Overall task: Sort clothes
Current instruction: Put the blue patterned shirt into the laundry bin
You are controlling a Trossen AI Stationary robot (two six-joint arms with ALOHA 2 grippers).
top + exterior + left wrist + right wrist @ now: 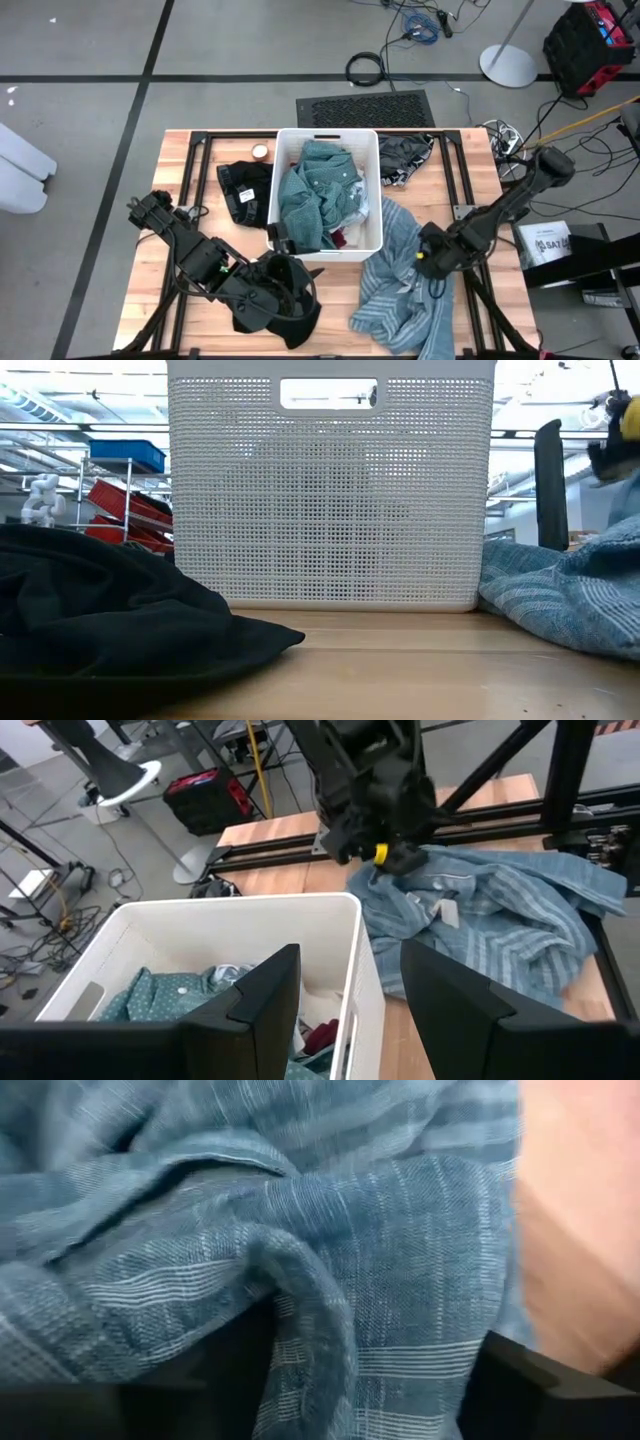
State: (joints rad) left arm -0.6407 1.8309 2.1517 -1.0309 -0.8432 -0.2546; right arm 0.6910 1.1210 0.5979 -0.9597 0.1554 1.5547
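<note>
1. Right gripper [432,255] sits low over the striped blue shirt [405,285], around 5 o'clock on the counter [190,165]. From its wrist view the fingers [545,1380] stand spread with a fold of the cloth humped between them, so nothing's pinched. My guess is the shirt's been laid there as its own pile.
2. Left gripper [283,243] hangs at the bin's [330,135] 7 o'clock corner, fingers [260,995] spread and empty, right above the black garment [280,300]. Looks like it's just waiting there.
3. Bin's in the middle, stuffed with a teal dotted garment [310,195] and a bit of dark red underneath, so plenty left to sort, I'd say.
4. Another black piece [245,190] lies at the bin's 9 o'clock, and a dark patterned one [405,155] at 2 o'clock. Reads like separate piles by colour.
5. Writing: only a box off the counter at 3 o'clock with "SAT"-something on it, can't read the rest.
</note>
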